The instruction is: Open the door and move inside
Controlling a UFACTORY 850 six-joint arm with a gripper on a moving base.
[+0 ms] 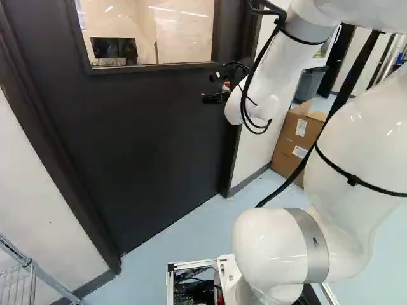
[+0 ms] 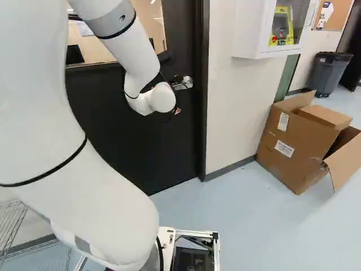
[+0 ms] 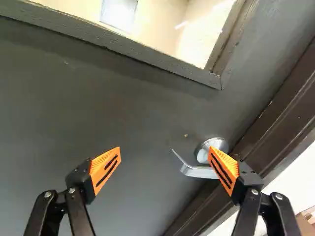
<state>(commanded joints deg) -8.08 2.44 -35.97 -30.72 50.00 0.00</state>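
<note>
Hanging before the shut door [image 1: 165, 140], the gripper [image 1: 212, 88] is near its right edge in the left base view. In the right base view the handle [image 2: 185, 83] sits by that edge, beside the arm [image 2: 162, 99]. In the wrist view the fingers [image 3: 105, 167] stand spread, one partly hiding the handle, its lever [image 3: 198, 172] pointing into their gap.

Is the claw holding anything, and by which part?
Nothing is held: the claw is open, and the door handle lies partly hidden behind one finger.
</note>
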